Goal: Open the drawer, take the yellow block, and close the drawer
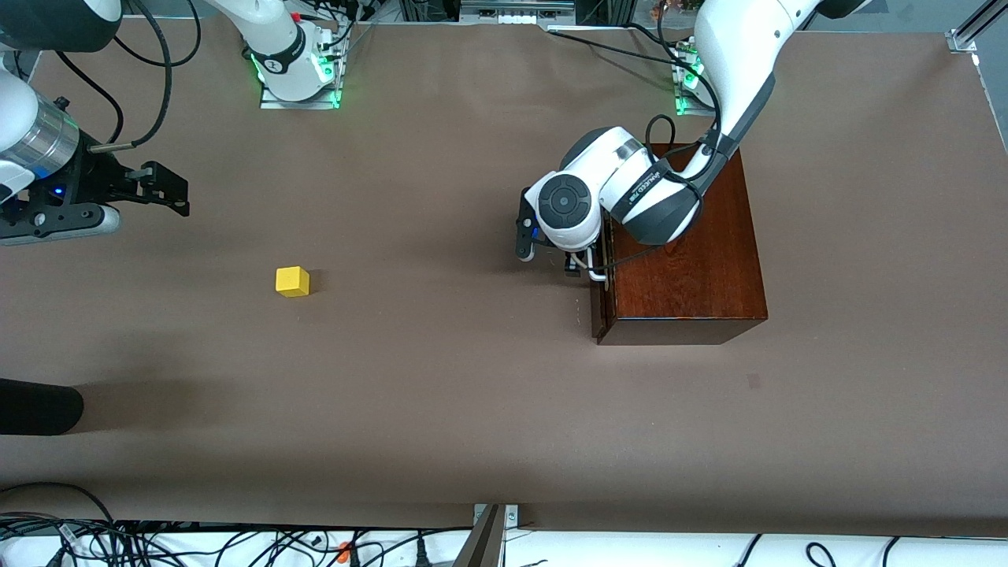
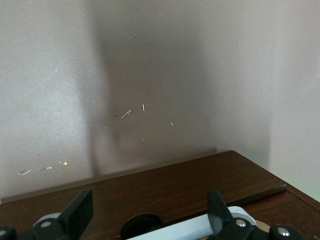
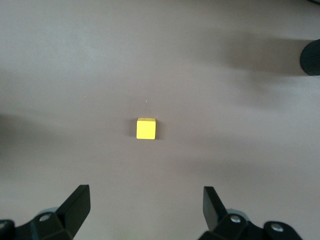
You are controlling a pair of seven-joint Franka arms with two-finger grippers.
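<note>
The dark wooden box [image 1: 693, 260] stands toward the left arm's end of the table. Its drawer [image 1: 600, 303] is pushed in, dark front flush with the box. My left gripper [image 1: 579, 264] is at the drawer front, open, its fingers [image 2: 82, 210] spread near the white handle [image 2: 185, 231] without closing on it. The handle also shows in the front view [image 1: 596, 272]. The yellow block [image 1: 292, 281] lies on the bare table toward the right arm's end. My right gripper [image 1: 169, 189] hovers open and empty over the table, with the block [image 3: 146, 129] ahead of its fingertips [image 3: 77, 202].
A black rounded object [image 1: 39, 405] pokes in at the table edge toward the right arm's end, nearer the front camera than the block. It also shows in the right wrist view [image 3: 312, 57]. Cables [image 1: 157, 543] run along the near edge.
</note>
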